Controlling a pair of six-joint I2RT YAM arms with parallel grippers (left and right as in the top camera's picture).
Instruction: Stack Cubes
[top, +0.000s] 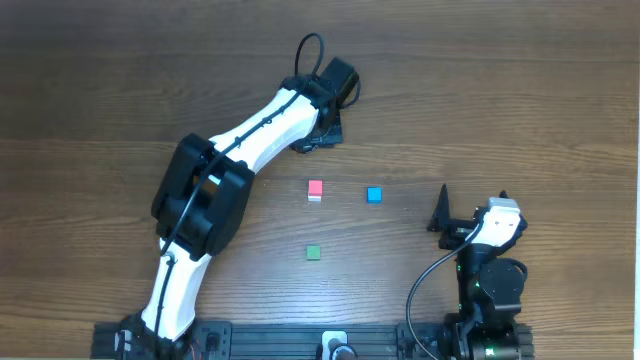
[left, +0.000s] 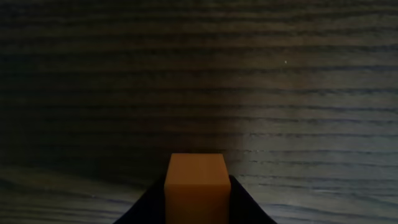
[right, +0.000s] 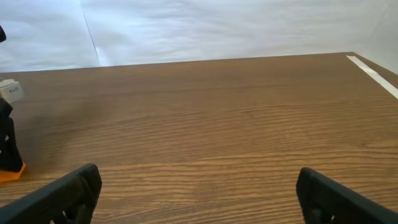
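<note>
Five cubes are counted in all: one pink cube (top: 316, 187), one white cube, one blue cube (top: 374, 194), one green cube (top: 313, 253) and one orange cube (left: 196, 186). Two robot arms are counted, one left arm (top: 262, 125) and one right arm (top: 490, 250). One wooden table (top: 520, 100) is counted, and each cube colour is seen once.

text: none readable | white tag (right: 11, 91): print too small to read

We look straight down on the table (top: 520, 90) from above, with 2 arm bases at the lower edge. Our left wrist camera sits close, facing wood just ahead of the left gripper (left: 197, 205) and its orange cube (left: 197, 183). Our right wrist camera looks low across the table beyond the right gripper (right: 199, 199), sharing that cube.
</note>
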